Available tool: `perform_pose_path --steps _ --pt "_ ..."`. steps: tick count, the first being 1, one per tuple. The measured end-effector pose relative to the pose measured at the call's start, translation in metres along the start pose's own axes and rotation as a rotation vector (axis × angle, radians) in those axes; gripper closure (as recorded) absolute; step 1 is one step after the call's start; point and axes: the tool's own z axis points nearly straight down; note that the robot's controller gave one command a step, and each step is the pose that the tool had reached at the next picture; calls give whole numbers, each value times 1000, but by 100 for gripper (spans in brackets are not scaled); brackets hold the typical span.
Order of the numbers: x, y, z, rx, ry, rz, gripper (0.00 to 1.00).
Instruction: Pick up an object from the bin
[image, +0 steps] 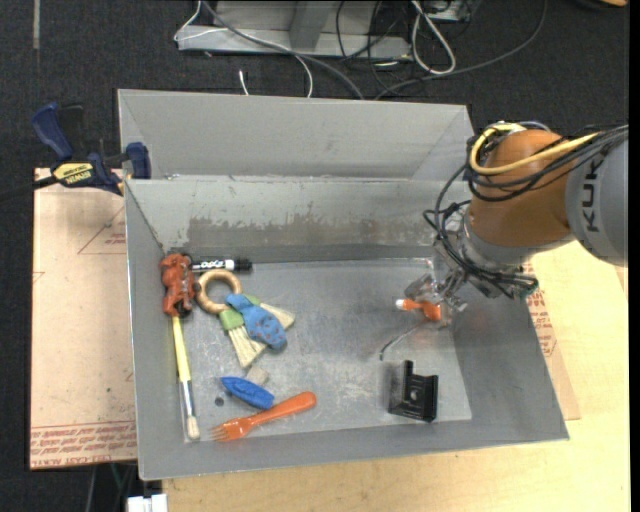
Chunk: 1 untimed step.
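The arm's (520, 195) jaws hang low over the right side of the grey bin (300, 215), near a black clip (413, 392); whether released or clenched cannot be told.

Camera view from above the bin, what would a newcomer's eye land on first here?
The claw hangs low over the right part of the grey bin, near its back wall. A black boxy thing lies alone on the floor in front of it. Along the left side is a colourful heap, with an orange fork at the front, a blue toy and a wooden ring.
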Motion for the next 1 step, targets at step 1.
perform_pose_path --steps 1 --pt "-1 1 -24 -1 0 1 100"
